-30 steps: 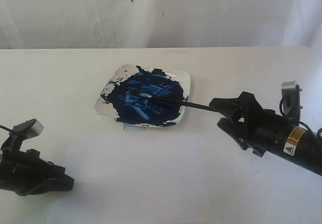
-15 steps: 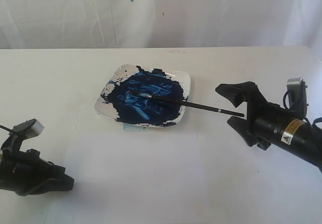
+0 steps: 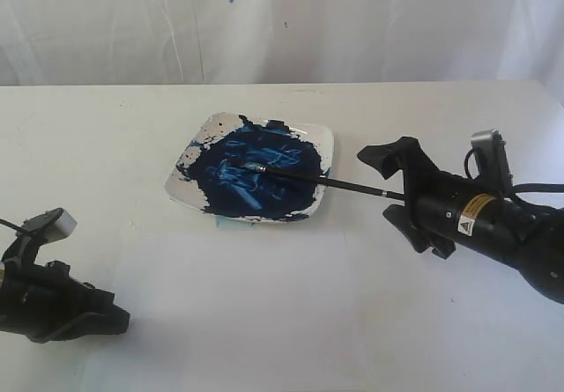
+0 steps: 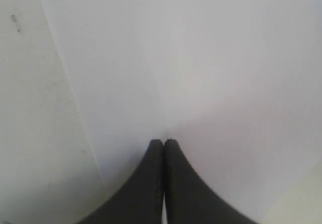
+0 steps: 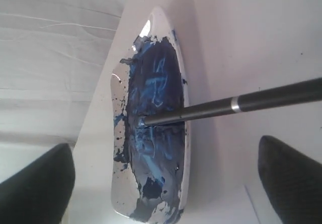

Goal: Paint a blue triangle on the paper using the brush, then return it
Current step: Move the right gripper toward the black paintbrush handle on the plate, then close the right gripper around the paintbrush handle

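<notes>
The brush point(image 3: 335, 182) lies with its dark tip in the paint on the white square plate point(image 3: 324, 138), its thin black handle sticking out over the table toward the right. My right gripper point(image 3: 394, 194) is open, its jaws wide on either side of the handle's end without touching it. In the right wrist view the brush point(image 5: 226, 105) runs from the plate point(image 5: 116, 88) past the widely spread gripper point(image 5: 166, 183). The paper point(image 3: 264, 313) lies flat in front of the plate. My left gripper point(image 3: 119, 321) rests shut at the paper's point(image 4: 201, 73) left edge; its tips point(image 4: 163, 142) are pressed together. The blue triangle is out of view.
Dark blue paint covers most of the plate. A small pale blue scrap point(image 3: 225, 223) peeks out under the plate's front edge. A white curtain point(image 3: 282, 22) hangs behind the off-white table point(image 3: 88, 145).
The right gripper spread wider and let go of the brush handle, drew back to the right, then came left again around the handle's end. The brush stayed on the plate. The left arm has not moved.
</notes>
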Controlling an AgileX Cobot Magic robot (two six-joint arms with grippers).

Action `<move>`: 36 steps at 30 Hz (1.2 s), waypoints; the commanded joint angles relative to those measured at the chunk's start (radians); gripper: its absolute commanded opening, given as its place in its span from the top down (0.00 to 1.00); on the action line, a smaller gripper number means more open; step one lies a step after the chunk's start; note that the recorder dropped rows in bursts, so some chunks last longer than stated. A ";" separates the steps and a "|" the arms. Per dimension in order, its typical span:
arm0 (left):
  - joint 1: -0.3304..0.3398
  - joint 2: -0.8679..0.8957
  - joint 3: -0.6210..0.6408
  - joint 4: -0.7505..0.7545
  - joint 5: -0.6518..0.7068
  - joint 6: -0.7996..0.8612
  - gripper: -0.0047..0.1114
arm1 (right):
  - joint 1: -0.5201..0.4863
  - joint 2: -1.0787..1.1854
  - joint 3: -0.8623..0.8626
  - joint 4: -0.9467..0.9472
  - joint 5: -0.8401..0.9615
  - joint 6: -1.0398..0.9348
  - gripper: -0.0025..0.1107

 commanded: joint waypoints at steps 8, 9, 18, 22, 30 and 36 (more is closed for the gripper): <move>-0.004 -0.011 0.005 0.007 0.020 0.002 0.96 | 0.059 0.030 -0.055 0.155 0.132 0.031 0.20; -0.004 -0.011 0.005 0.007 0.020 0.002 0.96 | 0.064 0.044 -0.060 0.155 0.130 0.042 0.21; -0.004 -0.011 0.005 0.007 0.014 0.002 0.96 | 0.077 0.127 -0.137 0.174 0.090 0.064 0.31; -0.004 -0.011 0.005 0.007 0.014 0.002 0.96 | 0.077 0.132 -0.149 0.187 0.116 0.064 0.37; -0.004 -0.011 0.005 0.007 0.014 0.005 0.96 | 0.077 0.154 -0.158 0.188 0.116 0.061 0.54; -0.004 -0.011 0.005 0.007 0.014 0.005 0.96 | 0.077 0.174 -0.158 0.193 0.114 0.061 0.61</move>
